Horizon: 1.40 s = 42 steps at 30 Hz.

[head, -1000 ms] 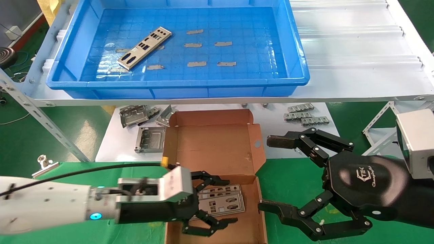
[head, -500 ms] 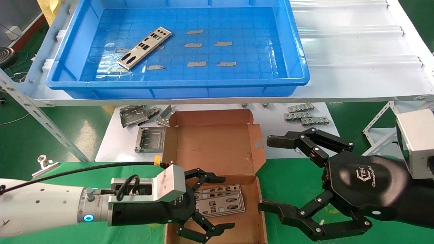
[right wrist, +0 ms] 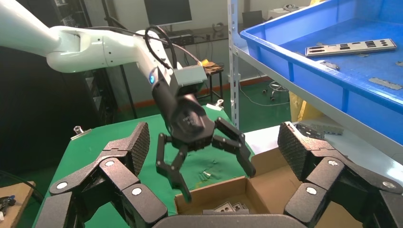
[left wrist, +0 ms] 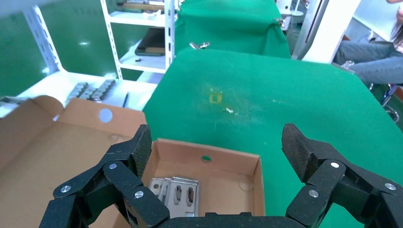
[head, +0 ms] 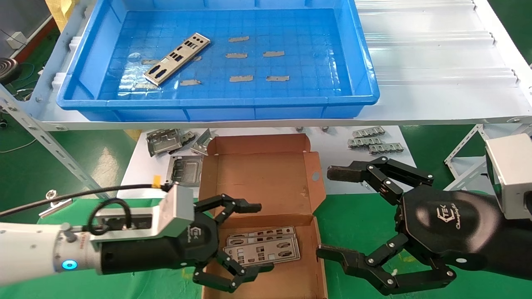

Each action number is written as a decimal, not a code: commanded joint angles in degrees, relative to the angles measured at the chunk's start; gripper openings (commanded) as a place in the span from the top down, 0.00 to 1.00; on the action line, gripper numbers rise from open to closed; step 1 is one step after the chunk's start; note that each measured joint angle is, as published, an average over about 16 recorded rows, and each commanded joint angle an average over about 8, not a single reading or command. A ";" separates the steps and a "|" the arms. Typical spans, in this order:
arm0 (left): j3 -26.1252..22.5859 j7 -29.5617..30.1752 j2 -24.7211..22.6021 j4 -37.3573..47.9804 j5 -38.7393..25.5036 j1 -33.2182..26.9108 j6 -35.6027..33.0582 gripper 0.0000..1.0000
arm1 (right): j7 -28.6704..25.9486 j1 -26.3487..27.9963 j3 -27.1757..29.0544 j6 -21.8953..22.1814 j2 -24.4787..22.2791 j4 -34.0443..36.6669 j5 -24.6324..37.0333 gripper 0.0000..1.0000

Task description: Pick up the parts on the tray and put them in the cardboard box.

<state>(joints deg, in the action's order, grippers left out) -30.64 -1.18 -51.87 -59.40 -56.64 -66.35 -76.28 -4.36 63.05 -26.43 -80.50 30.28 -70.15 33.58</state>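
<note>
Left gripper (head: 245,238), held wide open and empty over the box (head: 266,182) where plates (head: 262,248) lie stacked, could catch the box wall if lifted carelessly toward the plate (head: 177,58) left in the tray (head: 365,83), while the right gripper (head: 336,214) is parked open beside the box.

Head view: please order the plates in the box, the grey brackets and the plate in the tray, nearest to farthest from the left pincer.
From the left pincer:
1. Plates in the box, between its open fingers.
2. Grey brackets, on the white sheet beyond the cardboard box.
3. Plate in the tray, on the shelf.
</note>
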 commanded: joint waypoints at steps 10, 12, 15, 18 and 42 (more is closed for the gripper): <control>3.55 2.90 4.09 -3.44 3.59 1.16 -2.29 0.00 | 0.00 0.00 0.00 0.00 0.00 0.00 0.00 0.00; 4.19 3.42 4.83 -4.07 4.24 1.37 -2.70 0.00 | 0.00 0.00 0.00 0.00 0.00 0.00 0.00 0.00; 5.16 4.21 5.95 -5.01 5.22 1.69 -3.33 0.00 | 0.00 0.00 0.00 0.00 0.00 0.00 0.00 0.00; 6.13 5.00 7.07 -5.94 6.20 2.01 -3.95 0.00 | 0.00 0.00 0.00 0.00 0.00 0.00 0.00 0.00; 13.79 11.25 15.90 -13.37 13.94 4.51 -8.88 0.00 | 0.00 0.00 0.00 0.00 0.00 0.00 0.00 0.00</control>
<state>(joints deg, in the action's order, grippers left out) -16.96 9.95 -36.11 -72.66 -42.80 -61.87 -85.10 -4.36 63.04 -26.43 -80.49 30.28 -70.15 33.58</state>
